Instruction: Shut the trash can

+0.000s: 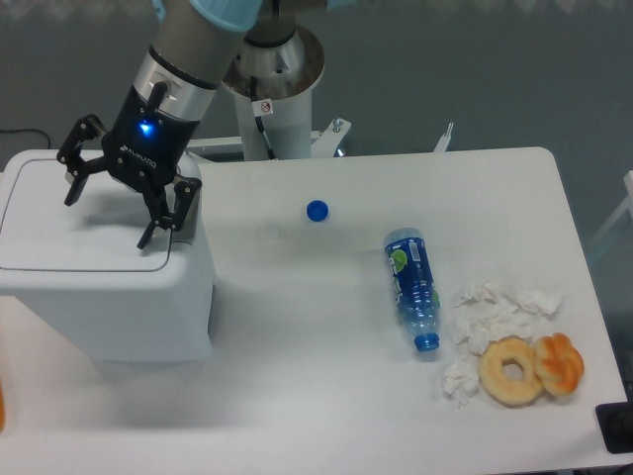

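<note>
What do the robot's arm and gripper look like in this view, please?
The gripper is black, with two jointed, open-framed fingers, small white lettering and a glowing blue light on its body. A silver-grey cylindrical wrist sits above it, then a light-blue joint cap at the frame's top edge.

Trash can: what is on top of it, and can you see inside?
Over the trash can, above its flat lid, is the open gripper, empty. The lid lies down, so the inside is hidden.

Trash can point(99, 297) at table point(297, 396) left w/ gripper point(107, 220) above; bottle point(412, 289) right.
</note>
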Tool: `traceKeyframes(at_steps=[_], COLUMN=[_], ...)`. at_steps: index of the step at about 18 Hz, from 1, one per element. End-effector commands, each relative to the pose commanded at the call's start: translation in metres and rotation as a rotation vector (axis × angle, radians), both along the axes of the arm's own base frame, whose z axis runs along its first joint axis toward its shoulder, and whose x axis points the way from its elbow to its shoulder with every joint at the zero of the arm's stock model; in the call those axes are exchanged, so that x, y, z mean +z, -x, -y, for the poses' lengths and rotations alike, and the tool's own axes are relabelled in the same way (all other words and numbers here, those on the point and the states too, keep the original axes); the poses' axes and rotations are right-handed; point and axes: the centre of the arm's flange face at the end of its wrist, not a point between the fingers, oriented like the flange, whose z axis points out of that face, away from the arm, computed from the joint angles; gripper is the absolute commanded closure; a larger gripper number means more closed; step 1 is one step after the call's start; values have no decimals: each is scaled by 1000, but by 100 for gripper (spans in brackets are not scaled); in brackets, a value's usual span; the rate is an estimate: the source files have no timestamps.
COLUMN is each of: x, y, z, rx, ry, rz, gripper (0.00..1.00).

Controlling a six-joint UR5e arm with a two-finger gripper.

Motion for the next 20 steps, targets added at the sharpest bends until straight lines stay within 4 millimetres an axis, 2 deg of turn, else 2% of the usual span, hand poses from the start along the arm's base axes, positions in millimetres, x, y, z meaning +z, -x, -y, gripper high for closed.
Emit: traceKeyframes(at_steps=[5, 9, 12, 15, 17, 20], x=[6, 32, 42, 47, 52, 45], y=[6, 29, 53, 80, 91, 104], z=[2, 9, 22, 34, 38, 39], rx=[13, 55, 97, 153, 163, 137], ry=[-8, -47, -62, -67, -75, -11], rz=[-10, -42, -71, -83, -104, -253], gripper=[0, 0, 0, 0, 0, 0])
